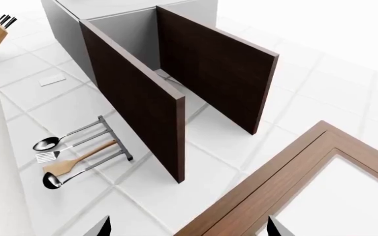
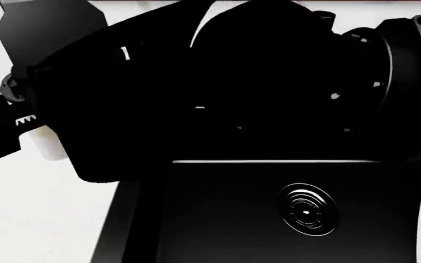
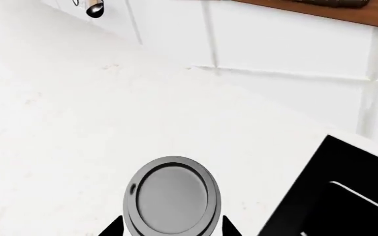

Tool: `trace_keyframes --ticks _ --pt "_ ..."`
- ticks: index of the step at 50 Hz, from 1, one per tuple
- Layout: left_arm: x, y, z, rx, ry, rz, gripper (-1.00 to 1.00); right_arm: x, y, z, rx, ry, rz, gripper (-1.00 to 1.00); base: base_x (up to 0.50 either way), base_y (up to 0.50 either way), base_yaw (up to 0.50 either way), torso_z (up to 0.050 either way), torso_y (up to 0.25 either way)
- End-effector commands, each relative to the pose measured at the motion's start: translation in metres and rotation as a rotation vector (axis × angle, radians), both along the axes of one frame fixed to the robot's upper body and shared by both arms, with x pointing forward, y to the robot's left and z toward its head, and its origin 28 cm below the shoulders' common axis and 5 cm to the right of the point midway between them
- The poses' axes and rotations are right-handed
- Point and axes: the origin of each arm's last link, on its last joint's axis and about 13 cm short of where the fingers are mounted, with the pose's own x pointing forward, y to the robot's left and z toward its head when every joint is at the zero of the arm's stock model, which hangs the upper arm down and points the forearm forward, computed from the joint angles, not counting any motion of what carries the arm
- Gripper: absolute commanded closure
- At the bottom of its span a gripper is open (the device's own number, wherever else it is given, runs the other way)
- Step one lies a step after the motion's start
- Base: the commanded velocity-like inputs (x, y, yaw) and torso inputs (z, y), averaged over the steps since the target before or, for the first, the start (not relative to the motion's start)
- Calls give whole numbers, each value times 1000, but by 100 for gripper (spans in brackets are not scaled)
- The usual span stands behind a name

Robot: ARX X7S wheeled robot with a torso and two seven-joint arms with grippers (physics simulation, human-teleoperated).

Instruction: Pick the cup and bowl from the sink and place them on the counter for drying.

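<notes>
Holding the cup [image 3: 172,196] from either side, the right end effector [image 3: 173,227] has its fingertips pinching the body just under the lid, above the white table [image 3: 77,128] left of the sink [image 3: 346,191]. Being light and thin-walled, it probably crushes easily; a gentle mid-body grip suits. The left end effector [image 1: 187,227] is spread. No bowl shows.

The cup [image 3: 172,196] is held upright above the white bench [image 3: 77,137], its round lid facing up, between two dark fingers [image 3: 113,228]. The matte-black sink [image 2: 218,219] lies at its 3 o'clock, round drain [image 2: 307,209] visible. The bowl is not visible.
</notes>
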Motion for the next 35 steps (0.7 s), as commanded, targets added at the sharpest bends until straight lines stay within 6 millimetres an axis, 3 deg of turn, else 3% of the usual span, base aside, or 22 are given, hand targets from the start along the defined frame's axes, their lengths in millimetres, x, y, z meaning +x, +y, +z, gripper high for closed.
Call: trace_keyframes --ticks 1,35 --pt "1 0 0 1 3 -1 -100 7 -2 -6 26 22 8 100 0 0 0 0 0" --pt "1 -1 0 3 3 -1 -100 15 5 -40 -26 80 79 100 0 0 0 0 0"
